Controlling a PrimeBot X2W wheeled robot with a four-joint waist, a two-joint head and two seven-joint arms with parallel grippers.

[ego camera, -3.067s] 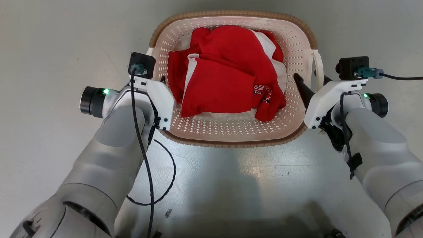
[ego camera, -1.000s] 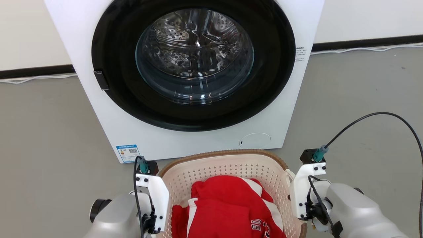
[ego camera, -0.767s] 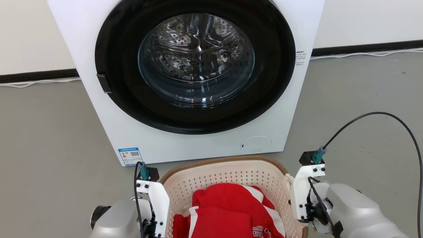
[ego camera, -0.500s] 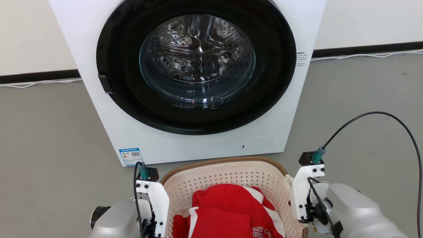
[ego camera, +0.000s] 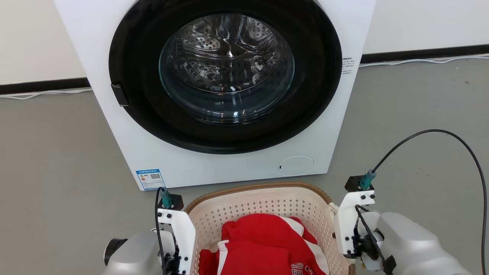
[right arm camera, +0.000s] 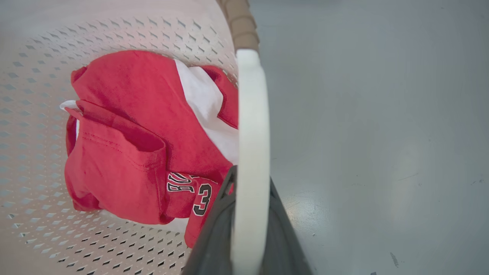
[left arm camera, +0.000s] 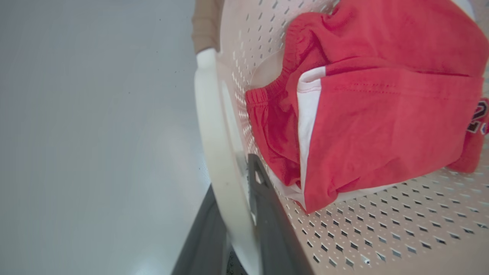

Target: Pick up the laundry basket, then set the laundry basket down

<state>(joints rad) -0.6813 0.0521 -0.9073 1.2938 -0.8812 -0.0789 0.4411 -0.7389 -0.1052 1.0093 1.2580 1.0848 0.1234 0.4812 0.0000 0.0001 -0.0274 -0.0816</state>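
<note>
The laundry basket [ego camera: 259, 187], cream with perforated walls and a brown rim, sits at the bottom of the head view between my two wrists, holding red and white clothes [ego camera: 263, 236]. In the left wrist view my left gripper [left arm camera: 233, 179] is shut on the basket's white loop handle [left arm camera: 210, 126], one dark finger on each side of it. My right gripper [right arm camera: 250, 183] is shut the same way on the other white handle [right arm camera: 250, 114]. Both wrist views look down past the rim at grey floor. I cannot tell whether the basket's base touches the floor.
A white front-loading washer [ego camera: 336, 114] with a closed round glass door [ego camera: 227, 68] stands just beyond the basket. Grey floor [ego camera: 412, 114] spreads to both sides. A pale cable [ego camera: 420, 61] runs along the black baseboard at the wall. My right wrist's black cable [ego camera: 439, 131] arcs over the floor.
About three seconds ago the head view looked straight down on the basket; it now looks forward at the washer. Over the last second the picture shifted only slightly, and both grips held.
</note>
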